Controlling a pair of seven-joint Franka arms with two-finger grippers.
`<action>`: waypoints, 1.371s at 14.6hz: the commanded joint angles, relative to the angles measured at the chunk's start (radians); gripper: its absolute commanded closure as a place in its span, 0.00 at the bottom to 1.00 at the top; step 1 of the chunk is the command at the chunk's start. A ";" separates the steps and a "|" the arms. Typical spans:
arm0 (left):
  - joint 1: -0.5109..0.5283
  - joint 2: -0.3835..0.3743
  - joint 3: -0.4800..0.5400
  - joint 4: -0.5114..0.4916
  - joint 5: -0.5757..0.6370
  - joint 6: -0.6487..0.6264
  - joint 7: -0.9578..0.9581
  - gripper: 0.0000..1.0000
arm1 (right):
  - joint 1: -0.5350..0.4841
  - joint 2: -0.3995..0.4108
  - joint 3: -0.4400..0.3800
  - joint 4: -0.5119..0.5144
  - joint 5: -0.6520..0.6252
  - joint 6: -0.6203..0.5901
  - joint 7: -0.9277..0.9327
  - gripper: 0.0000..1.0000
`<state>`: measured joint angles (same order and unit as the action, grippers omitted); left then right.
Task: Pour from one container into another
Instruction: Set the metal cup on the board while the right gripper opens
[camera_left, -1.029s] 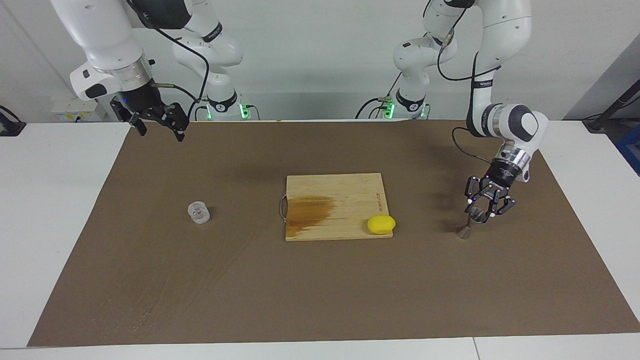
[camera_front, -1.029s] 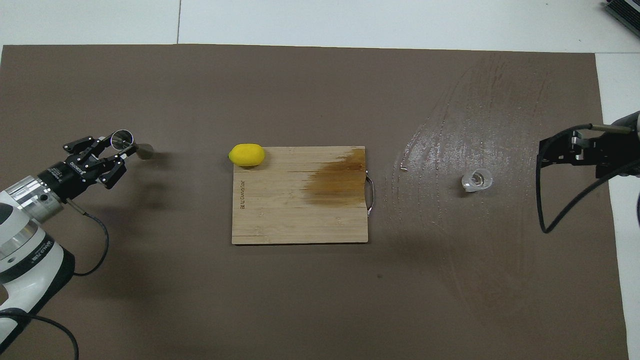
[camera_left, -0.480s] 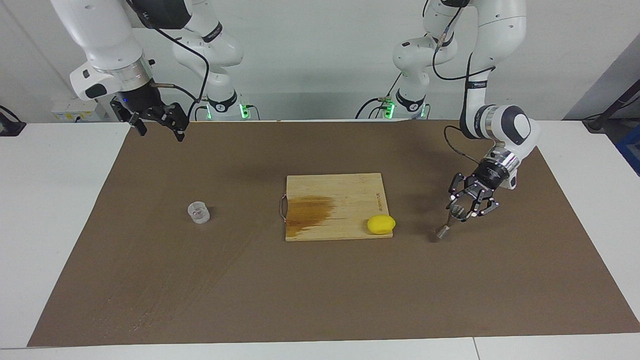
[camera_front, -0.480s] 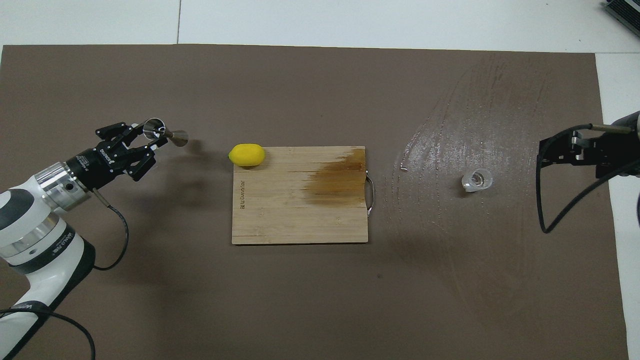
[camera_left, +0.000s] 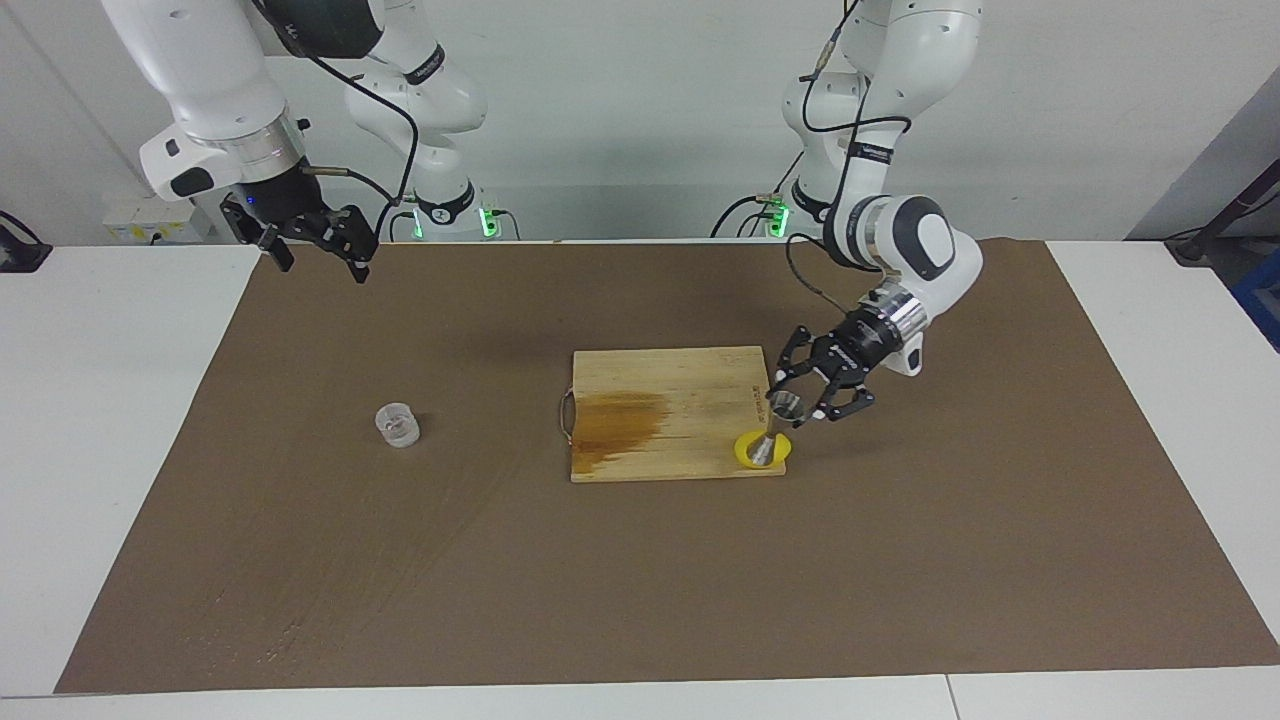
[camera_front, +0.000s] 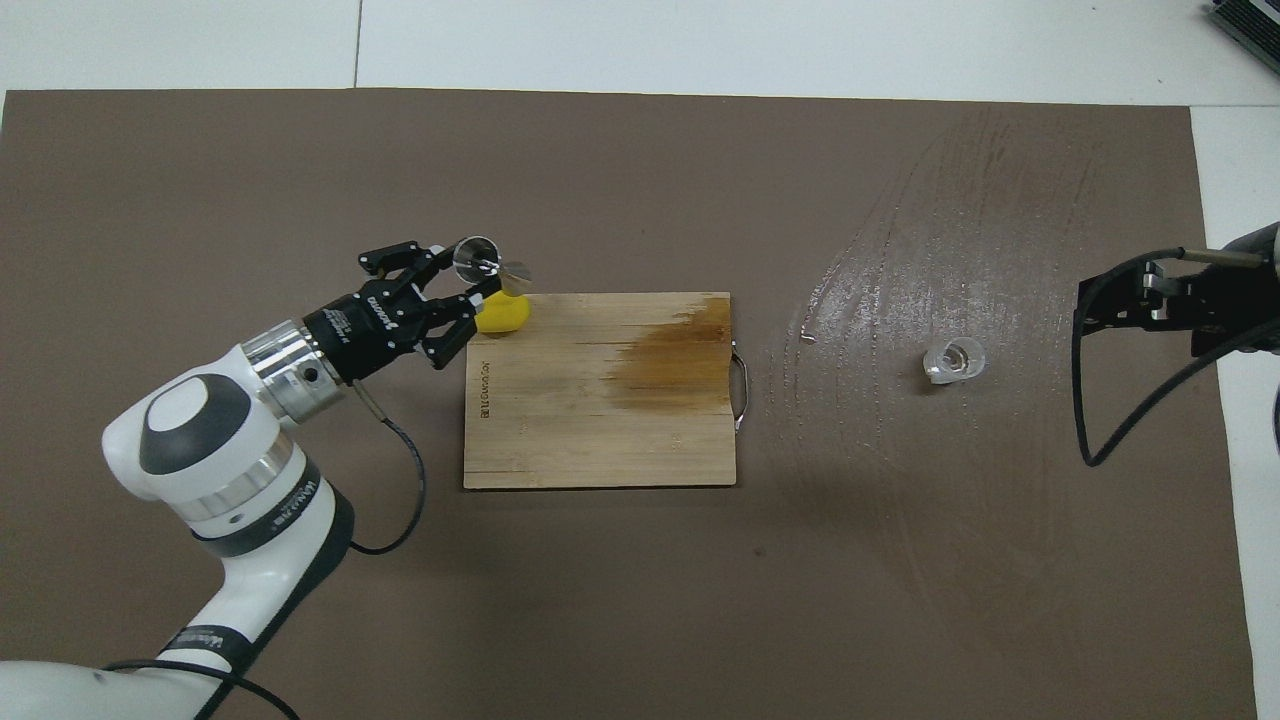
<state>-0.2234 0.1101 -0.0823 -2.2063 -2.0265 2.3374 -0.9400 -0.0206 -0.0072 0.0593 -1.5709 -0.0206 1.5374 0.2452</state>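
Writing: a line of burnt-in lettering runs along the cutting board (camera_front: 600, 400) edge at the left arm's end; I can't make out the words from here. The left tool's body carries white lettering too, too small to read.
Jigger: the steel jigger (camera_left: 778, 425) is tilted, its open mouth up by the fingertips and its lower cone over the lemon (camera_front: 505, 312).
Jigger contents: can't tell; only a bright rim and inside show in the overhead view.
Left tool: the left tool (camera_left: 800, 408) is pressed together on the jigger, up in the air over the board's corner where the lemon lies.
Clear cup: the clear cup (camera_left: 398, 424) stands upright on the brown mat (camera_left: 640, 600), toward the right arm's end of the desk, well apart from the board. Whether anything is in it, I can't tell.
Right tool: the right tool (camera_left: 318, 245) hangs with fingers spread and nothing in them, over the mat's edge by the right arm's base; that arm waits.
Board: a dark stain covers the part near its metal handle.
Mat: streaky marks shine around the cup.
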 joint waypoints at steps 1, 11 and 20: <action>-0.138 -0.004 0.018 0.000 -0.064 0.106 0.012 1.00 | -0.015 -0.022 0.005 -0.024 0.019 0.007 -0.020 0.00; -0.404 0.120 0.024 0.123 -0.129 0.246 0.018 1.00 | -0.016 -0.023 0.002 -0.024 0.019 0.001 -0.027 0.00; -0.405 0.135 0.030 0.119 -0.127 0.243 0.023 1.00 | -0.053 0.053 -0.001 -0.032 0.024 0.095 0.288 0.00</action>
<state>-0.6112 0.2382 -0.0651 -2.1015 -2.1276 2.5612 -0.9387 -0.0577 0.0193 0.0533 -1.5933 -0.0195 1.6136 0.4462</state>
